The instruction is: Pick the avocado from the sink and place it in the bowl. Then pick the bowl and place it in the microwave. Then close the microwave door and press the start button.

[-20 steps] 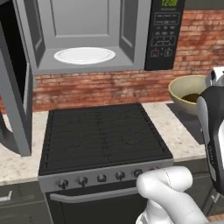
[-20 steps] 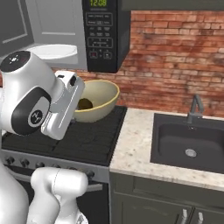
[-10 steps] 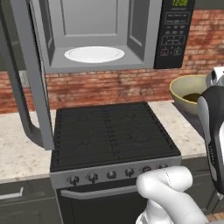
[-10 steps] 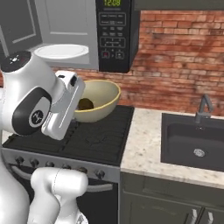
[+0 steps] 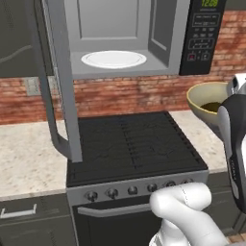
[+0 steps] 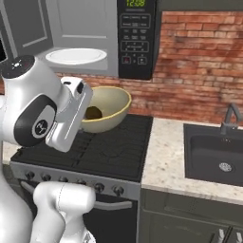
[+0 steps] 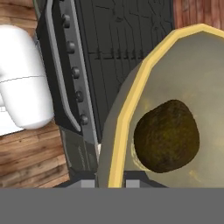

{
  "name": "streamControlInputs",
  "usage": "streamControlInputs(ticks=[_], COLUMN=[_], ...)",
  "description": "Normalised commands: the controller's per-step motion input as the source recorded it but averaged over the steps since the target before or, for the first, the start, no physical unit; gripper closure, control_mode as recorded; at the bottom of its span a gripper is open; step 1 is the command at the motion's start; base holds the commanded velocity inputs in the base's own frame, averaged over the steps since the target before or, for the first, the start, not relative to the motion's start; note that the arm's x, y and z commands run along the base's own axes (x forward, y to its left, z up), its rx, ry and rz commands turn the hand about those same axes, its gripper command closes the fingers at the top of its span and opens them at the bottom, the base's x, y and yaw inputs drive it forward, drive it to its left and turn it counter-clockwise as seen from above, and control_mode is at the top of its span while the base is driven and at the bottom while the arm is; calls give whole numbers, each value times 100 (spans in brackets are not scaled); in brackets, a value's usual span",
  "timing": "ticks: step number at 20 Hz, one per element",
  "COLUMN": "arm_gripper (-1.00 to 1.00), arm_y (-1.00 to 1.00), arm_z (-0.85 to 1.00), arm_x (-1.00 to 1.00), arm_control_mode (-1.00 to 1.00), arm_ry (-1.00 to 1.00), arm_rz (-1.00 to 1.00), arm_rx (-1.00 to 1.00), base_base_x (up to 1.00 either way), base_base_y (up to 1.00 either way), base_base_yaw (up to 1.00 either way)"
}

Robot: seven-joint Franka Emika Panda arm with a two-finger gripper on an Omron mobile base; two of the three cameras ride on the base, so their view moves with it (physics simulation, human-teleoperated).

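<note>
The bowl (image 6: 107,108) hangs in the air above the stove (image 5: 132,144), carried by the arm, with the avocado (image 7: 166,135) lying inside it near the wall closest to the hand. In the hand view the gripper (image 7: 109,183) sits at the bottom edge with one finger on each side of the bowl's thin yellow rim, clamped on that rim, and the stove's knob row and black grates run past beyond the bowl. In the right base view the bowl is held out from the white wrist, over the right part of the cooktop and below the microwave (image 6: 95,38). In the left base view the bowl shows at the right edge, lower than the black keypad panel (image 5: 204,36). The microwave door (image 5: 57,81) is swung wide open to the left, its edge facing the camera, and the white round plate (image 5: 114,59) rests bare on the oven floor. The sink (image 6: 216,156) lies well to the right in the speckled counter (image 6: 166,156), its round drain (image 6: 225,166) showing and the dark faucet (image 6: 230,118) behind it.
</note>
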Motion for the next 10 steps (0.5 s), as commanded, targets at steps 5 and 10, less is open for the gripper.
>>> streamControlInputs(ticks=[5,10], arm_gripper=[100,100], arm_y=[0,0], arm_z=[0,0], arm_x=[0,0], arm_control_mode=[100,100], arm_ry=[0,0], arm_rz=[0,0], arm_rx=[0,0], base_base_x=[0,0], base_base_y=[43,22], base_base_yaw=[3,3])
